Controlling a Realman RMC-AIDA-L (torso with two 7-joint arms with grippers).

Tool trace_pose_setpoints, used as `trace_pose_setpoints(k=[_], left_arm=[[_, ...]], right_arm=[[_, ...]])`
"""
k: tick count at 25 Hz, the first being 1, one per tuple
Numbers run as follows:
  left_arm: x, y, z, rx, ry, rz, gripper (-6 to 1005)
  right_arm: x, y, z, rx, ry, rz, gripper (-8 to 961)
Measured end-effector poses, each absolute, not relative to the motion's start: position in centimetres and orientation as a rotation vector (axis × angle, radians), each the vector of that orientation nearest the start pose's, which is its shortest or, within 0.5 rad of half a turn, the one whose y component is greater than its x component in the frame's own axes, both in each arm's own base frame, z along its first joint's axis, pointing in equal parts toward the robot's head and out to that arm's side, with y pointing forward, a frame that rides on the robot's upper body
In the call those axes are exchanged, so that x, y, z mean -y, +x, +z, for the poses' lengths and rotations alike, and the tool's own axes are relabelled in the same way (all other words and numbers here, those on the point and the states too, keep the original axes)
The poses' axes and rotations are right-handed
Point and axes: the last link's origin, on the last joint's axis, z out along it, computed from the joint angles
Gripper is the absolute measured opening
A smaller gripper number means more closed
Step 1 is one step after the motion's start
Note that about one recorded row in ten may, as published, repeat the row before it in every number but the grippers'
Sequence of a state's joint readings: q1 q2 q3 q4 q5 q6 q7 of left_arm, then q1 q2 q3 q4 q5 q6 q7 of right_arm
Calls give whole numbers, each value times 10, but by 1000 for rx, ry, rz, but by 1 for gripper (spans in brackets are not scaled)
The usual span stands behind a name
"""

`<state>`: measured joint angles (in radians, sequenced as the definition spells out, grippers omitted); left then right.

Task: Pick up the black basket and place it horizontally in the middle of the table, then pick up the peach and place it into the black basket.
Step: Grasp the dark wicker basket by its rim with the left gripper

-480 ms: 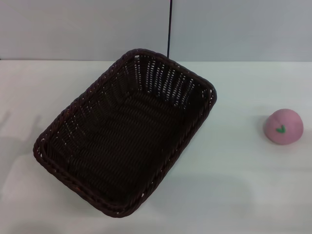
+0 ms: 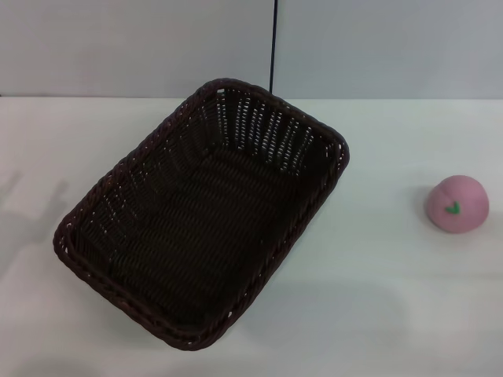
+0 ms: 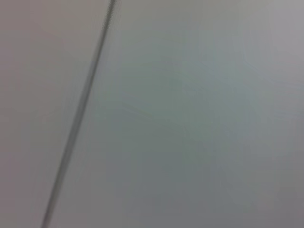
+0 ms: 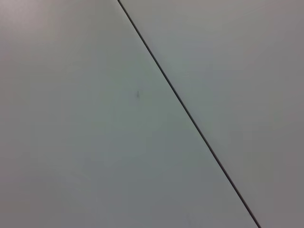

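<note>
The black basket (image 2: 200,212) lies empty on the white table (image 2: 377,298), left of centre, turned at a slant with one corner toward the back wall. The pink peach (image 2: 457,204) sits on the table at the right, well apart from the basket, its green leaf mark facing up. Neither gripper shows in the head view. A faint shadow falls on the table at the far left. Both wrist views show only a plain grey wall with a dark seam line.
A grey wall (image 2: 126,47) with a dark vertical seam (image 2: 273,43) stands behind the table. Bare tabletop lies between the basket and the peach and along the front edge.
The shadow on the table at the far left has shifted slightly. The basket and the peach have not moved.
</note>
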<state>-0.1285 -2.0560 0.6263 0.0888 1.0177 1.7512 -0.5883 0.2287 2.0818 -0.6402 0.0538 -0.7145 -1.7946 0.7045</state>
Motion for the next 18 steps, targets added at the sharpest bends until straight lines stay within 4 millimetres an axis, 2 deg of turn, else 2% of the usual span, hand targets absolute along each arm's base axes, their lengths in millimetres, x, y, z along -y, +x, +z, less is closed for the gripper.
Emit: trace_pose_setpoints(k=[3,5,6,7,8,9,11,12,13,15,16,18], left_arm=[[-217,-360,78,577,-1794,-1128,789],[-217,-360,78,577,-1794,-1128,788],[-221,-357,87,599,-1857,-1122,787],[-237,-341,110,657,-2058,-1038,787],[-237,-341,110,657,-2058,-1038,787],[-247,-328,121,695,-2159,-949,786],[-247,-328,121,695,-2159,-949,786],[-263,-302,135,750,-2281,-782,785],[-276,-281,139,815,-2360,-659,785],[-280,-275,139,832,-2378,-618,784],[-289,-261,136,867,-2420,-495,784],[-298,-247,130,871,-2455,-369,783]], right_arm=[[-216,354,45,-629,-1248,1283,785],[-216,353,48,-616,-1246,1294,785],[-216,352,50,-609,-1243,1303,785],[-217,352,52,-605,-1241,1311,785],[-217,352,54,-603,-1239,1319,785],[-217,353,55,-602,-1236,1322,784],[-217,353,57,-597,-1233,1324,784],[-218,353,58,-593,-1233,1324,784],[-218,353,59,-588,-1233,1325,784],[-218,353,60,-582,-1234,1326,783],[-219,353,60,-583,-1234,1326,783],[-219,353,60,-584,-1235,1325,783]])
